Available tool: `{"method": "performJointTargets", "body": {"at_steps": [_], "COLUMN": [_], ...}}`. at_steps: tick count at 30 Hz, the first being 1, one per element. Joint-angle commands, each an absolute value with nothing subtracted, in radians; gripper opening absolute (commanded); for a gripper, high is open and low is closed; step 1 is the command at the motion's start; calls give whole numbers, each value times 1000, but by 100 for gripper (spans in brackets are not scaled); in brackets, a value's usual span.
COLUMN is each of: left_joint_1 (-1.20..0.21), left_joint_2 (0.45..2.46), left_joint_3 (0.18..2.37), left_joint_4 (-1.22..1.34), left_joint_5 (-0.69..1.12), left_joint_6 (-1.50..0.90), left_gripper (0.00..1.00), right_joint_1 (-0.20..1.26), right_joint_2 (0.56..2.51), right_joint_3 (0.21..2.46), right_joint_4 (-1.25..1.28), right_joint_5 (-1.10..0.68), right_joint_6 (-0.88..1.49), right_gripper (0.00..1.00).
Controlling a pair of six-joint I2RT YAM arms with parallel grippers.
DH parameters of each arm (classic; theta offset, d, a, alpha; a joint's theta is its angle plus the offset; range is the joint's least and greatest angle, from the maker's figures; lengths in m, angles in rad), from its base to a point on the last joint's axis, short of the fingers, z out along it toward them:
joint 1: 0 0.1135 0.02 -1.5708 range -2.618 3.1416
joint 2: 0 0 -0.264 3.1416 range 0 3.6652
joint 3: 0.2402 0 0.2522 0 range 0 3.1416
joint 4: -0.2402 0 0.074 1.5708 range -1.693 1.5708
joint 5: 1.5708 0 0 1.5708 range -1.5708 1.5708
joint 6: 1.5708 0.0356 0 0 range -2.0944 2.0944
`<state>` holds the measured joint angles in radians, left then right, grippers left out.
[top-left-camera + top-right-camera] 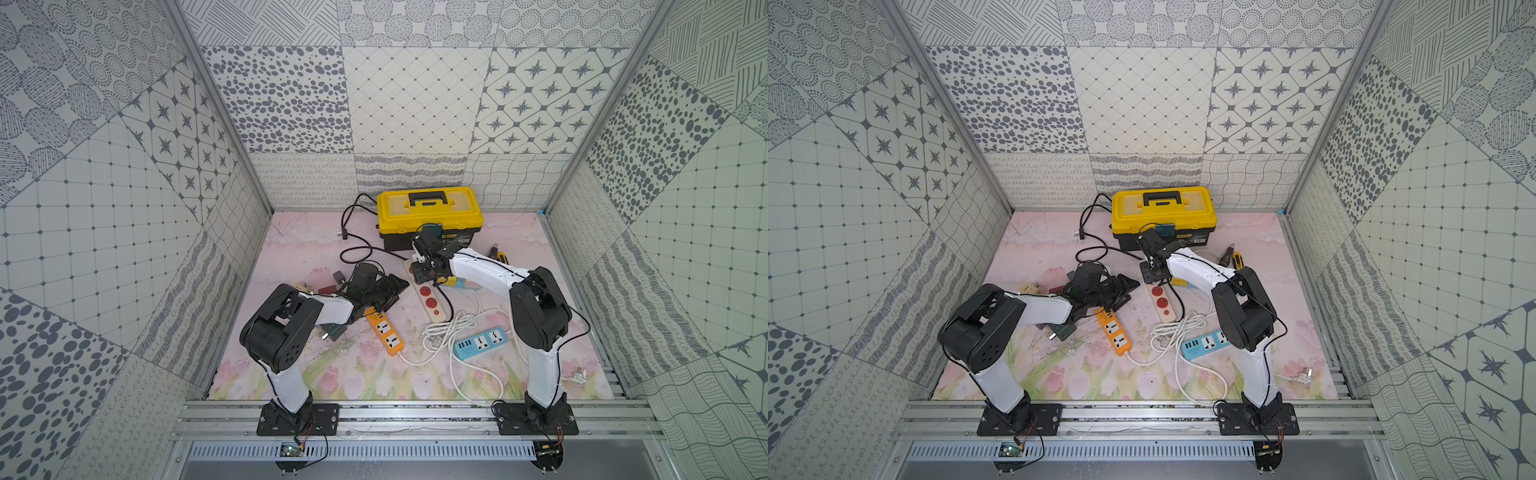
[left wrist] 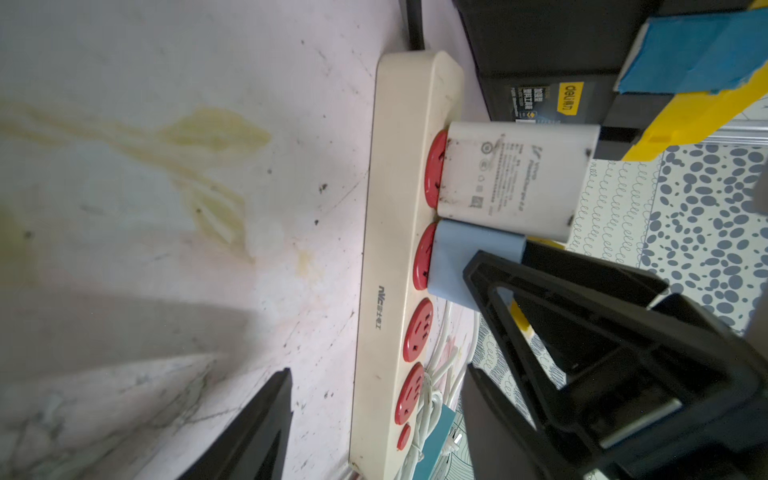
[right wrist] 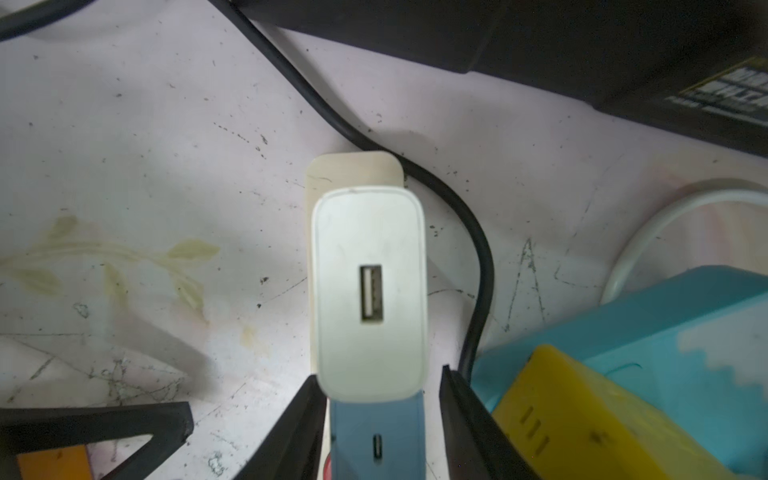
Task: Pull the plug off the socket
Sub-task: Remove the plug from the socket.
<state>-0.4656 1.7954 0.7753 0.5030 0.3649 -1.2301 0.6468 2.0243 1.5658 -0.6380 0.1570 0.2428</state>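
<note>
we've pulled nothing yet: the blue plug (image 3: 376, 436) sits in the cream power strip (image 2: 386, 291), our right gripper (image 3: 380, 374) straddling it narrowly open, our left gripper (image 2: 378, 370) wide open astride the strip.

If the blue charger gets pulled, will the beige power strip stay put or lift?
Probably lifts: the power strip is slim plastic, loose on the mat. Its smooth shell may slide. Rigid, it would rise whole with the blue charger.
</note>
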Motion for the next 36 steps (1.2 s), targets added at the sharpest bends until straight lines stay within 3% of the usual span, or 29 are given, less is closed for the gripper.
{"method": "performJointTargets", "body": {"at_steps": [1,11,20,26,36], "left_joint_1": [-466,-462,-458,-457,-456], "left_joint_2": [1835,1955,2027,2058,2065], "left_joint_3": [826,929,981,965,931], "left_joint_4": [443,437,461,424,203], "left_joint_5": [400,443,455,456,366], "left_joint_6": [-1258,-1334,-1366,-1382,-1376], "left_gripper": [62,47,46,33,27], "right_joint_1": [647,657,665,665,693], "right_joint_2": [2048,2006,1996,2005,2009], "right_joint_3": [1597,1552,1536,1553,1655], "right_joint_4": [-635,-593,-564,-586,-653], "right_joint_5": [170,133,37,57,47], "right_joint_6": [229,229,253,251,274], "right_gripper": [44,25,24,24,22]}}
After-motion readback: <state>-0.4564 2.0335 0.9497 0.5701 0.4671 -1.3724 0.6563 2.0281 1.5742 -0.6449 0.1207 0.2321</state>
